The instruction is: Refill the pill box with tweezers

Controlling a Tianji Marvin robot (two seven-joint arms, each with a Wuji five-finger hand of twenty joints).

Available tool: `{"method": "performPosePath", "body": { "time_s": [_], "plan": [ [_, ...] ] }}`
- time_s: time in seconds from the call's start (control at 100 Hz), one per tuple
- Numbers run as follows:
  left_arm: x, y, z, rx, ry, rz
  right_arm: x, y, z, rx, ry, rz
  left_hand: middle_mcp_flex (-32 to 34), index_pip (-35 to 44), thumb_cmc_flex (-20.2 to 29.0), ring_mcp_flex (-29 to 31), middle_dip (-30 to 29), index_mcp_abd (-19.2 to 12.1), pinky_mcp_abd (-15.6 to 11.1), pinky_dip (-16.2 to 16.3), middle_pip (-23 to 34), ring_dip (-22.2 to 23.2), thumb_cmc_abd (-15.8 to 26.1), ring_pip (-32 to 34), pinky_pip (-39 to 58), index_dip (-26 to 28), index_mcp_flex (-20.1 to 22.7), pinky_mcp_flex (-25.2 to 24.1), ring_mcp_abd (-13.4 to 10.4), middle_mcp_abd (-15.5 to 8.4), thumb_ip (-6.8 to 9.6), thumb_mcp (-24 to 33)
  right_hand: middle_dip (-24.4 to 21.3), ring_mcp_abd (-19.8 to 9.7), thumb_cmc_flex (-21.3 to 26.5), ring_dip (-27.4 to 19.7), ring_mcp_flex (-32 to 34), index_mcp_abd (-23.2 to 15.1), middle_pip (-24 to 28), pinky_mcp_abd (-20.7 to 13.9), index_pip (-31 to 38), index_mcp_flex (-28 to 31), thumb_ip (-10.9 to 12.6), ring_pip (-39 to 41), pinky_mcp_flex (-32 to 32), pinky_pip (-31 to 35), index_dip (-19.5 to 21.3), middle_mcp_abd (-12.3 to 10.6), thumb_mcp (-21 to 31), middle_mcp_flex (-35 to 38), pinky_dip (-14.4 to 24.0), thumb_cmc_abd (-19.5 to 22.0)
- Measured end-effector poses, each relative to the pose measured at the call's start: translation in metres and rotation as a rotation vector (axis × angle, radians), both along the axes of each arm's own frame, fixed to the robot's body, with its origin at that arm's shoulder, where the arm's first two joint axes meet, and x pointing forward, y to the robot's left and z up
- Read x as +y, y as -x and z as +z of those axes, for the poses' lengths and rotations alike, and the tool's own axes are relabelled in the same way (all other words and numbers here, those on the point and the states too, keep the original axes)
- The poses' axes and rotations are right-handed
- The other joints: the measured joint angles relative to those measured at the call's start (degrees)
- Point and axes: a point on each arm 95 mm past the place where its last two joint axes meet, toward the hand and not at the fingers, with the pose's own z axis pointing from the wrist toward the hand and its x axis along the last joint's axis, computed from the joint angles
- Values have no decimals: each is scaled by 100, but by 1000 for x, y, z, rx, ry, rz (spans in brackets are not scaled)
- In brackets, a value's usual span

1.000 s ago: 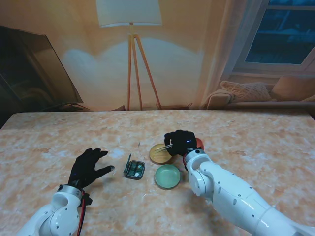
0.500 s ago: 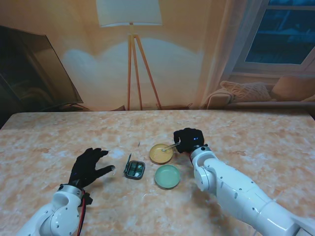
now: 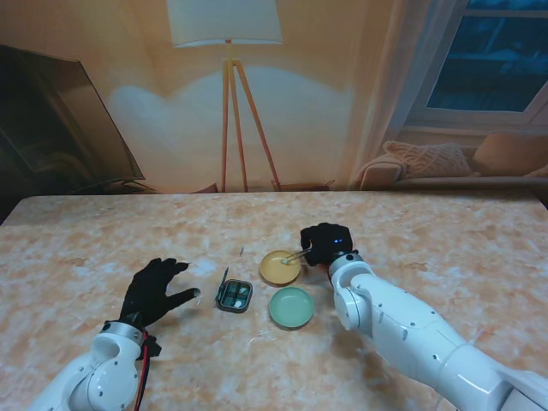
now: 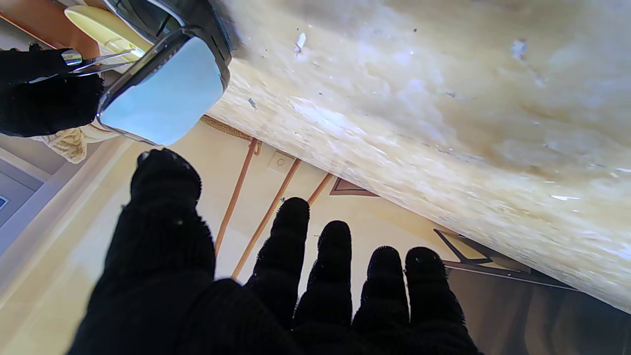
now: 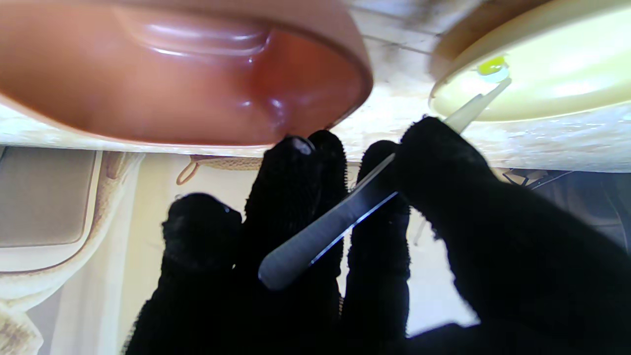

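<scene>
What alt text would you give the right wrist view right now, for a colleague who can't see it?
The black-gloved right robot hand pinches metal tweezers, their tips reaching over the rim of a yellow dish at a small yellow pill. A reddish-brown dish sits beside it on the marbled table.

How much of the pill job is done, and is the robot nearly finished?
Not nearly. Done: the pill box lies open, and the right hand holds the tweezers. In hand: their tips reach into the yellow dish, by a small yellow pill. Left: carrying pills across to the box; I can see a white one inside. The left hand rests open beside the box.
</scene>
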Motion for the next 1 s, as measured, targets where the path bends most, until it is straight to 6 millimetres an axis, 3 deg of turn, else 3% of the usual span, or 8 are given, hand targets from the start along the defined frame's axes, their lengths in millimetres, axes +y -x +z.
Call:
{"method": "performPosePath", "body": {
  "time_s": [1.0],
  "plan": [
    [1, 0, 0, -5, 2, 7, 5, 1, -5, 22, 28, 6, 0, 0, 0, 1, 1, 0, 0, 0, 0, 0, 0, 8, 0, 0, 2, 0, 0, -2, 0, 0, 0, 28, -80, 0, -117, 10, -155, 0, 0, -81, 0, -4, -123, -2, 7, 30, -2, -73, -1, 136]
  ]
}}
